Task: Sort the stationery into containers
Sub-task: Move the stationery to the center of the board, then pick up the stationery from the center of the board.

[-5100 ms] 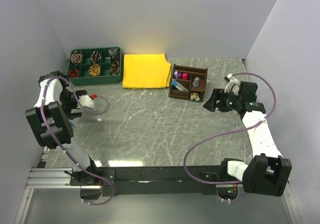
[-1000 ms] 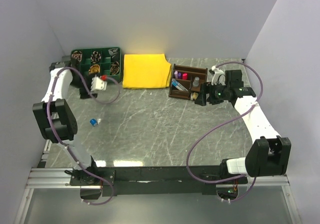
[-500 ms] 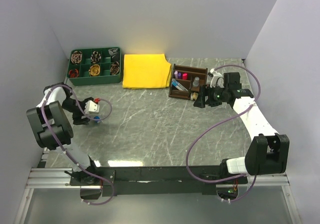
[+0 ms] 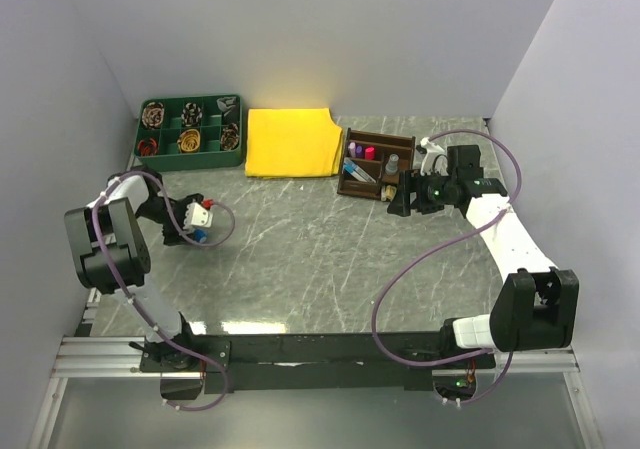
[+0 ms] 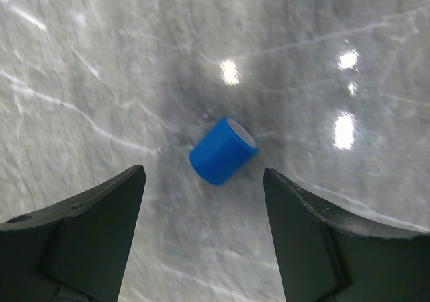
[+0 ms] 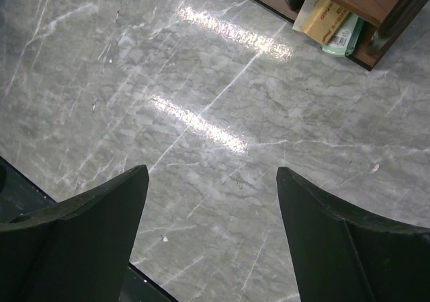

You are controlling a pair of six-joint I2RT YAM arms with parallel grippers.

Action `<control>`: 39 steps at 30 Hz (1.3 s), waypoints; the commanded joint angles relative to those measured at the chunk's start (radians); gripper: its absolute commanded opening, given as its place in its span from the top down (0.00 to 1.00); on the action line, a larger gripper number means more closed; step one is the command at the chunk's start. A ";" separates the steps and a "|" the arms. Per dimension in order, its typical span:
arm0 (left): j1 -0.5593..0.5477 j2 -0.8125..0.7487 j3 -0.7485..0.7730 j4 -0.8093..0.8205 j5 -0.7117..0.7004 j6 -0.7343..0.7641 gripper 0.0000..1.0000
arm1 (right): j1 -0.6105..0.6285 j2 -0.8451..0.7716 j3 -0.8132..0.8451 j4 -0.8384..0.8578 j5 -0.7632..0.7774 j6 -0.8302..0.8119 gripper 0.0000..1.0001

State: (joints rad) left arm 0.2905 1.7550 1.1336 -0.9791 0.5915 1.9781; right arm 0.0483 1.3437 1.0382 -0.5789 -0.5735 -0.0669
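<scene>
Low on the left side of the table (image 4: 320,254), the left arm is folded with its elbow back near the side wall and its wrist reaching right, so the left gripper (image 5: 203,173) points down at the surface. Its fingers are spread, and a short blue cylinder lies on its side between them, touching neither. The right arm rises along the right edge and bends left. The right gripper (image 6: 213,171) hangs wide open over bare table just in front of the organiser (image 4: 396,145), gripping nothing. A tan block (image 6: 321,18) and a green block (image 6: 342,38) sit in its lowest compartment, any lettering too small to read. A broad stretch of table lies between the two grippers. The yellow cloth (image 4: 292,141) and the green tray (image 4: 190,159) line the far edge.
</scene>
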 commanded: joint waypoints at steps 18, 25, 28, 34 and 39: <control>-0.082 0.069 0.037 -0.047 -0.056 0.602 0.44 | 0.007 0.009 0.029 0.030 0.015 0.009 0.15; -0.076 0.090 0.029 -0.018 -0.075 0.596 0.45 | 0.007 -0.006 0.025 0.024 0.017 0.009 0.15; -0.074 0.087 0.018 -0.018 -0.090 0.594 0.47 | 0.007 -0.014 0.023 0.019 0.023 0.006 0.15; -0.068 0.080 0.003 -0.015 -0.113 0.594 0.49 | 0.007 -0.025 0.016 0.022 0.027 0.009 0.15; -0.057 0.084 0.006 -0.024 -0.130 0.594 0.51 | 0.007 -0.020 0.022 0.022 0.027 0.009 0.15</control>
State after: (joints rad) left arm 0.2176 1.8297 1.1618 -0.9962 0.5247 1.9781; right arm 0.0483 1.3560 1.0386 -0.5774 -0.5571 -0.0639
